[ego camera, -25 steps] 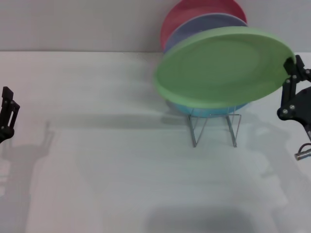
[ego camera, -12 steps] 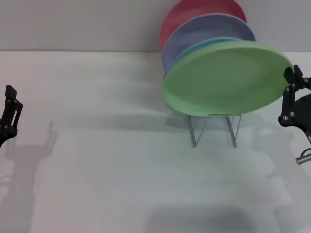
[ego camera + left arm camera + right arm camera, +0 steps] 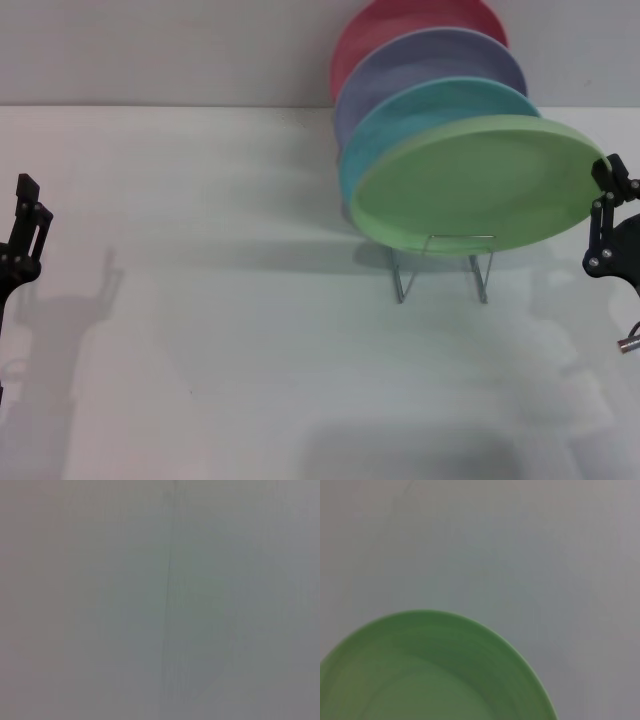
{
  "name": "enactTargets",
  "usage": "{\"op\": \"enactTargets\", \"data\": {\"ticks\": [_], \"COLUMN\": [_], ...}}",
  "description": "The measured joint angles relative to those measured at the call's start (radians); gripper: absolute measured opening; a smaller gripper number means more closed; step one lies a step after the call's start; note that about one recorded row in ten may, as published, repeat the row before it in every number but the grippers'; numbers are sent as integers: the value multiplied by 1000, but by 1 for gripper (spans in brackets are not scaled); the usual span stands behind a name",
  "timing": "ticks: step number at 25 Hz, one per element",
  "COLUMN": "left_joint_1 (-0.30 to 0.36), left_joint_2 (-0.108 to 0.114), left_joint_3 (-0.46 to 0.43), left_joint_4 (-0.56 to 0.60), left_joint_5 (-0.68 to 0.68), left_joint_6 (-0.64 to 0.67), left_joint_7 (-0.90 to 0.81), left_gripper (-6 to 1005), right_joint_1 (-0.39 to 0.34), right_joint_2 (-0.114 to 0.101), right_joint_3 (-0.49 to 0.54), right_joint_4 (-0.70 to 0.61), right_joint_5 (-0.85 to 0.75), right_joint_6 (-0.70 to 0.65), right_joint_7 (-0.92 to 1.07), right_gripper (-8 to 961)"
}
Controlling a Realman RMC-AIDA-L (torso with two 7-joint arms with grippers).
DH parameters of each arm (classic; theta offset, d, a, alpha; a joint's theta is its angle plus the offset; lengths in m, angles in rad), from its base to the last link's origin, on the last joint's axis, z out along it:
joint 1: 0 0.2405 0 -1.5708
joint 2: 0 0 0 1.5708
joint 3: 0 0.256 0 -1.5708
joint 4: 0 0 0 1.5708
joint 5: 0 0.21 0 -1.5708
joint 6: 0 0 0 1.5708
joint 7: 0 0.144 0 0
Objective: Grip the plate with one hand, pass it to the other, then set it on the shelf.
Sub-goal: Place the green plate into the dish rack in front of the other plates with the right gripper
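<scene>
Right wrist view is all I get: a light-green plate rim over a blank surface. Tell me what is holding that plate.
Observer: In the head view, the right gripper grips the light-green plate at its right edge.
Operator: Give me the rack's position.
Observer: The wire plate rack stands just under the plate's lower edge. The plate is tilted behind the front loop, and I cannot tell whether they touch.
Operator: Locate the other arm.
Observer: The left gripper is at the far left of the table, well away from the plate and rack.
</scene>
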Motion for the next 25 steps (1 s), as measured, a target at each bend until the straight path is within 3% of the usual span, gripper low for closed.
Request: {"op": "enactTargets", "data": {"ticks": [25], "left_joint_1": [1], "left_joint_2": [0], "left_joint_3": [0], "left_joint_4": [-8], "left_joint_5": [0], "left_joint_6": [0], "left_joint_7": [1], "left_gripper": [831], "right_joint_1": [126], "right_joint_2": [8], "right_joint_3": [4], "right_joint_4": [-253], "right_joint_5": [0], "right_joint_6": [-75], "right_joint_7": [-47], "right_gripper": [17]}}
